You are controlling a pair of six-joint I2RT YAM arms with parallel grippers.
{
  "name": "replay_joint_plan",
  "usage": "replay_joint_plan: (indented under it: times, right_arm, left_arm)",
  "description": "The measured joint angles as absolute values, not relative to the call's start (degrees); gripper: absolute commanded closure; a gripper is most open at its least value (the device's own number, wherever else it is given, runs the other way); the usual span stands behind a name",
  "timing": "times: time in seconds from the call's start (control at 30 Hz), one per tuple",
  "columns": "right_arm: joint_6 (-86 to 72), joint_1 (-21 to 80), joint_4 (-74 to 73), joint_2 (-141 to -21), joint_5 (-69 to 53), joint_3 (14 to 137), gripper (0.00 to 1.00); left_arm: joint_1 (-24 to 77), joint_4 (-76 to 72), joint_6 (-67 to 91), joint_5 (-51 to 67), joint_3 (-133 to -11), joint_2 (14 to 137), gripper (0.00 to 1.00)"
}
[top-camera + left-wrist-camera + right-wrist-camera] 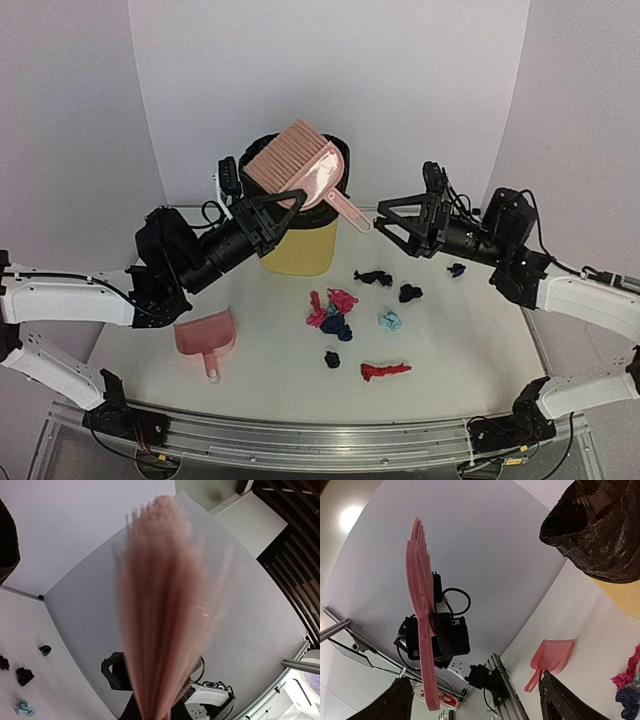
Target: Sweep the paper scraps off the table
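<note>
Paper scraps [335, 315] litter the table [450, 345]; left claw [289, 201] clamps the pink brush [295, 160], right claw [384, 224] gapes apart.

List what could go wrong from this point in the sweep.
1. The left gripper holds the pink hand brush tilted above the black-lined bin. If the grip slips, the brush would likely drop inside.
2. The open right gripper sits close to the brush handle and might knock it when moving.
3. One navy scrap lies apart, right of the other scraps, so a sweep could miss it.
</note>
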State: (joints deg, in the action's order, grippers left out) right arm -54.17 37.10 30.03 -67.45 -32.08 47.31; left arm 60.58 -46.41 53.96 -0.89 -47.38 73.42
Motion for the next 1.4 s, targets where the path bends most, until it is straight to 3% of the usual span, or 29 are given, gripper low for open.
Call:
replay_joint_plan:
  times: [0.4, 1.4]
  right_arm:
    - [-62.3, 41.6, 43.3, -73.2, -25.5, 46.8, 0.33]
    - [-71.0, 43.6, 49.5, -84.0, -20.5, 53.1, 0.53]
  left_arm:
    - [61.2, -53.2, 55.4, -12.9, -48.9, 80.7, 1.00]
    - [61.8, -57.0, 57.6, -17.2, -49.4, 82.1, 1.00]
